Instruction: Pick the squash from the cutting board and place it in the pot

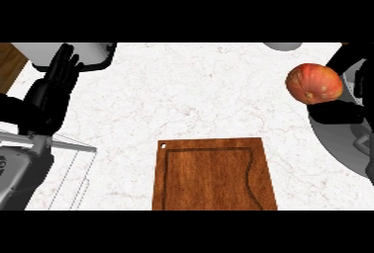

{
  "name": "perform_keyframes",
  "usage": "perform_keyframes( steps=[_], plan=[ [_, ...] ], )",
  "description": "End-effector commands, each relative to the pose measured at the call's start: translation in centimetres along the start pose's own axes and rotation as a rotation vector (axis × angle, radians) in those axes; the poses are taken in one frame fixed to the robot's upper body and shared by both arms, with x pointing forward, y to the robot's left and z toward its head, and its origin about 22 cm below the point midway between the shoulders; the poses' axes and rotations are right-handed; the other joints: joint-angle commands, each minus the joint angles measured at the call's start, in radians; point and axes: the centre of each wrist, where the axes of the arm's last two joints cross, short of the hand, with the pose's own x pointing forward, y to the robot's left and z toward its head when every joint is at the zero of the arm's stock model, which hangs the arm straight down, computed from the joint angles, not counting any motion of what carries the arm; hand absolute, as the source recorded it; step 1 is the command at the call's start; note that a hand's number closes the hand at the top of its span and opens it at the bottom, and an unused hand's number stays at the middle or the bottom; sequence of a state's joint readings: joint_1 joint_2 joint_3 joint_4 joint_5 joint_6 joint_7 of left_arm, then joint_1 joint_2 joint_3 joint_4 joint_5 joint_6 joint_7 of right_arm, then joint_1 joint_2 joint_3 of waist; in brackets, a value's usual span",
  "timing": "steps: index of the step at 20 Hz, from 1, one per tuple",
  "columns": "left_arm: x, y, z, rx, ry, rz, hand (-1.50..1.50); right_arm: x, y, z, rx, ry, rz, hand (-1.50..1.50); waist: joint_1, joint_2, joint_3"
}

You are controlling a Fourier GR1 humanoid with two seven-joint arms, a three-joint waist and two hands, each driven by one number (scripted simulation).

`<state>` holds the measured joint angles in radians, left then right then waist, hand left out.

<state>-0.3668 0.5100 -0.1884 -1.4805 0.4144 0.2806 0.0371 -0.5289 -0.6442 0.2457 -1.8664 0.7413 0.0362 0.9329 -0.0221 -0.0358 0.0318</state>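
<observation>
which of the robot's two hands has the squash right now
The right hand, at the view's right edge, carries the orange squash above the pot. The left hand rests open at the left, holding nothing.

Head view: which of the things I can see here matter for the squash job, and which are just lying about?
Job:
- round orange-red squash, held up at the right over the pot
- grey metal pot, partly visible at the right edge
- brown wooden cutting board, nothing on it
- right hand, dark, under the squash

Lying about:
- left hand, resting open at the left
- white marble counter
</observation>
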Motion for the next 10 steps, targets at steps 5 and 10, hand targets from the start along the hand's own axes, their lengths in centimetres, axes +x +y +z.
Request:
perform_keyframes(
  steps=[5,10],
  plan=[
    [-7.0,5.0,5.3,0.091,0.310,-0.247,0.00,-2.9,-3.5,-1.5,-0.112,0.056,-0.083,1.50,0.030,0.036,-0.028],
    [-6.4,4.6,5.2,0.089,0.298,-0.226,0.00,-6.3,-4.1,-3.2,-0.122,0.101,-0.073,1.50,0.050,0.045,-0.027]
  ],
)
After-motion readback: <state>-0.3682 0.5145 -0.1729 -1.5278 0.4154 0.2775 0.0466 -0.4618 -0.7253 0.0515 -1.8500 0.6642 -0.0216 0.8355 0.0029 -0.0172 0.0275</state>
